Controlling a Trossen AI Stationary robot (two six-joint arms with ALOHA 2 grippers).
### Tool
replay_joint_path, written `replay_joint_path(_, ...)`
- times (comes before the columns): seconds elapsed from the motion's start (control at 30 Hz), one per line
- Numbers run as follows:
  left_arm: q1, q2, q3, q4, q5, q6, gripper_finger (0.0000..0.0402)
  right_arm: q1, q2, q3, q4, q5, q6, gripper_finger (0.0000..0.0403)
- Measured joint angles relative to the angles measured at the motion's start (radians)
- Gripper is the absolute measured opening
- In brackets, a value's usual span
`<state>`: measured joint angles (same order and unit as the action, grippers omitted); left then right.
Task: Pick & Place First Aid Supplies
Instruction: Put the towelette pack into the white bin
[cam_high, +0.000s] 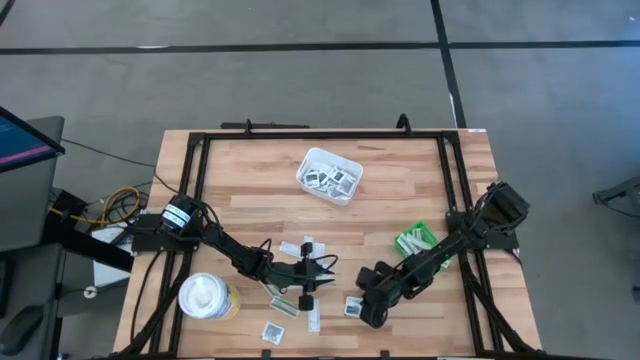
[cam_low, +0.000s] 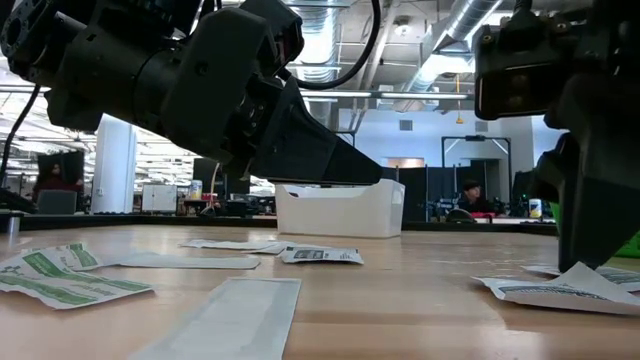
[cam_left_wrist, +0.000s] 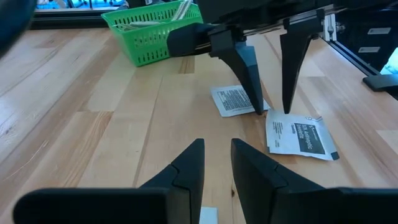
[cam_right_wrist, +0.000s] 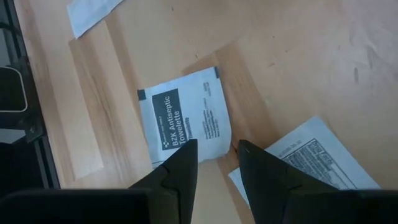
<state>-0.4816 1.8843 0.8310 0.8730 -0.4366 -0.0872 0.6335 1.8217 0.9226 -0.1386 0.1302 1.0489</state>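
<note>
I see my right tool (cam_right_wrist: 214, 158) slightly open, empty, tips down beside a wipe packet (cam_right_wrist: 185, 118) on the worktop (cam_right_wrist: 298, 56); left tool (cam_left_wrist: 214, 158) parted, empty, low nearby.

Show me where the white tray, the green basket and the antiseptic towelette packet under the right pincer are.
white tray (cam_high: 343, 188): high view, on its right rim.
green basket (cam_left_wrist: 146, 42): left wrist view, on its mesh front wall.
antiseptic towelette packet (cam_right_wrist: 186, 112): right wrist view, on the packet's printed face.
</note>
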Motion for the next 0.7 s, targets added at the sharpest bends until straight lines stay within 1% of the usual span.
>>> replay_joint_path(0.27, 0.0, 0.0, 0.0, 0.0, 0.0, 0.0, 0.0081, 0.0, 0.001, -0.004, 0.002, 0.002, 0.008, 0.0111)
replay_joint_path(0.4, 0.0, 0.0, 0.0, 0.0, 0.0, 0.0, 0.0081, -0.001, 0.044, -0.009, 0.027, 0.005, 0.008, 0.0101)
replay_joint_path(0.57, 0.0, 0.0, 0.0, 0.0, 0.0, 0.0, 0.0081, -0.015, 0.074, -0.006, 0.068, -0.02, -0.018, 0.0068)
replay_joint_path(0.7, 0.0, 0.0, 0.0, 0.0, 0.0, 0.0, 0.0081, -0.03, 0.052, -0.011, 0.071, -0.032, -0.096, 0.0021)
